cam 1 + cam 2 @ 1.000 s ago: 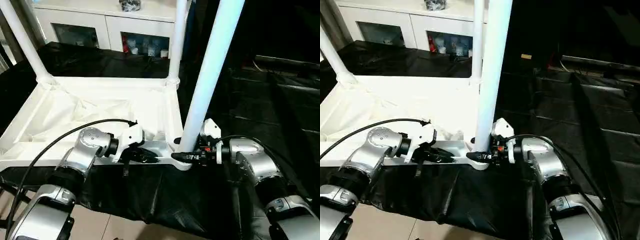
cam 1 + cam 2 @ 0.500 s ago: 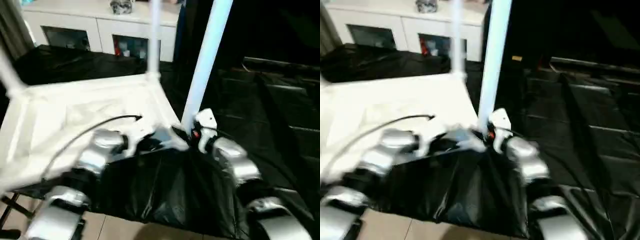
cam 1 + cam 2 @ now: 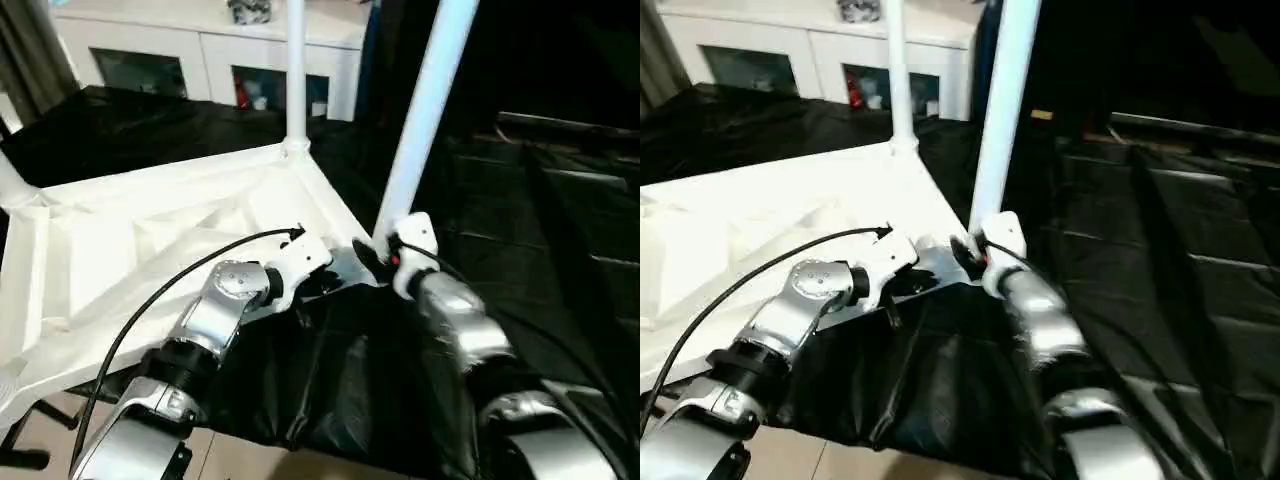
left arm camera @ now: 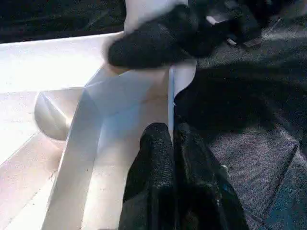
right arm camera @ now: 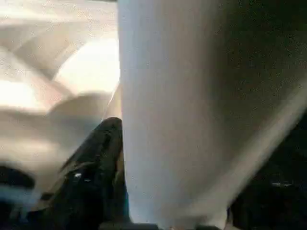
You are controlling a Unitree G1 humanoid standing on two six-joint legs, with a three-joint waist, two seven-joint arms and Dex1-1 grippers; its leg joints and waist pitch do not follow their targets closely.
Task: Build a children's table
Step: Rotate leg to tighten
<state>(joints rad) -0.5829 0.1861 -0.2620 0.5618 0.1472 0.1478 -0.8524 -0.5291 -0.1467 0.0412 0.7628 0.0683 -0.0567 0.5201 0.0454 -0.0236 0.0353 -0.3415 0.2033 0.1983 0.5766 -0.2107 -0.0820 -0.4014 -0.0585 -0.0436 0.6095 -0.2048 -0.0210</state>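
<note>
Left claw (image 4: 172, 143) pinches table (image 3: 150, 240) rim. Right claw (image 3: 368, 262) by leg (image 3: 420, 120), grip can't tell. Light, stiff, slippery; hold rim & corner.

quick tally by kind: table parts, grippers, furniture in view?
Table tops: 1
Table legs standing in sockets: 3, near right, far right, left
Grippers: 2, left, right
Cabinets: 1
Total: 7
</note>
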